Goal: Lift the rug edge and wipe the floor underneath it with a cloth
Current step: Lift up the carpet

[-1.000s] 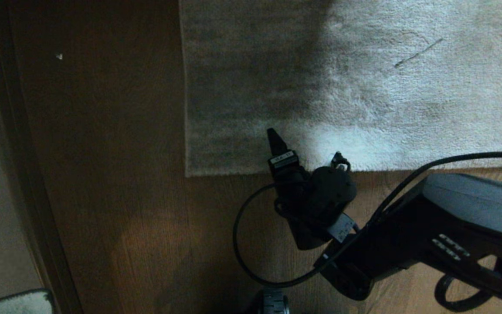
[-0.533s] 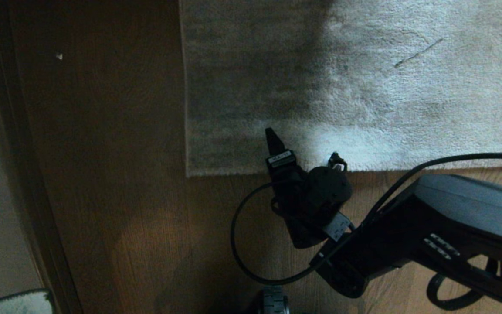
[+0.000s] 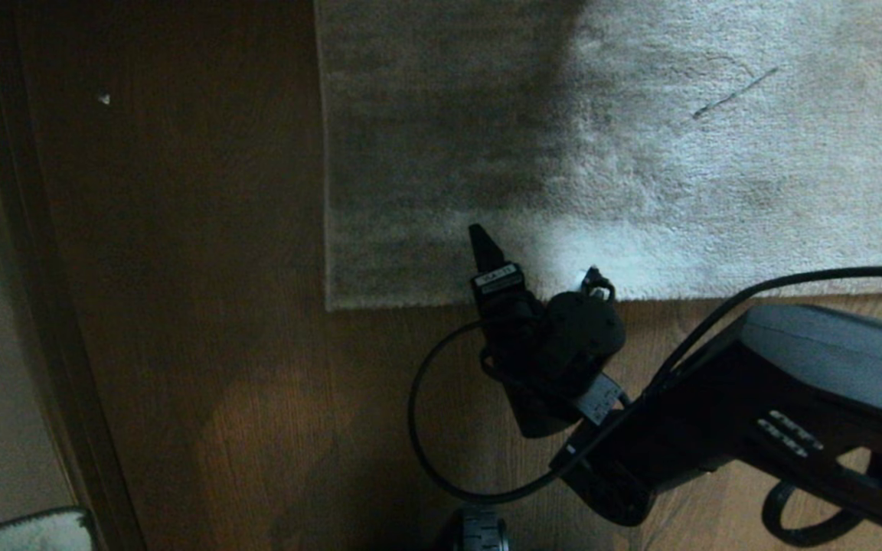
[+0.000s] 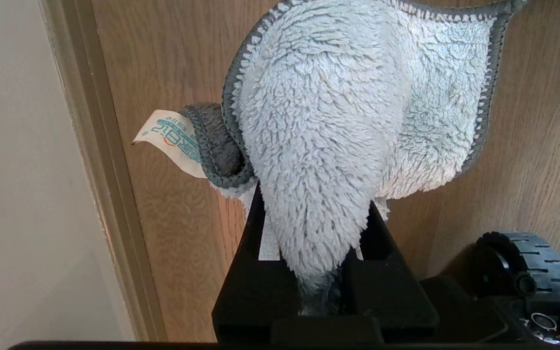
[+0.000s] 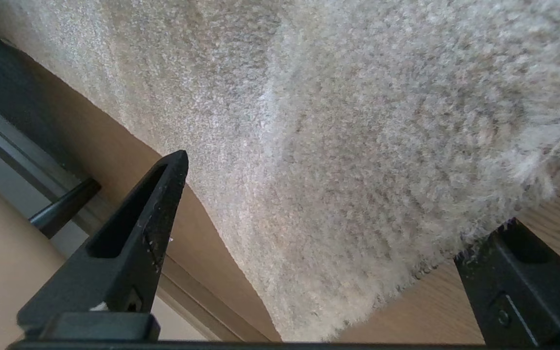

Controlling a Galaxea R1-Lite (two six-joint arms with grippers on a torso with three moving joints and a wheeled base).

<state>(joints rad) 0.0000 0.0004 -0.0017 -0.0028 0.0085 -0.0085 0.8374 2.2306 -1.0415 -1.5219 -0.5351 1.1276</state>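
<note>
The rug edge [image 3: 441, 300] lies flat on the floor [image 3: 204, 321] in the head view, its near hem running across the frame and its square corner toward the robot's left; no part of it looks raised yet. The right end effector [image 3: 537, 256] sits at this hem with its fingers spread wide apart and nothing between them. One fingertip [image 3: 481, 239] rests over the pile and the other, mostly hidden behind the wrist body, sits near the border. In the right wrist view the rug edge [image 5: 406, 272] passes between the two black fingers [image 5: 158, 194], pile above, bare planks beside the far finger. Handling judgement: the rug is large, so overall heavy, but the border is soft and limp with a short fluffy pile; only a local flap should rise and it will sag around the grip. The pile may slip under the fingers, so the hem itself, a little way in from the corner, looks like the best hold, with one finger worked under the border against the floor. The left end effector [image 4: 326, 291] is clamped on the cloth [image 4: 338, 121], a light, fluffy, pale rag with a dark stitched border and a tag, hanging bunched above the floor [image 4: 173, 204] near a baseboard [image 4: 95, 170], well apart from the rug edge.
</note>
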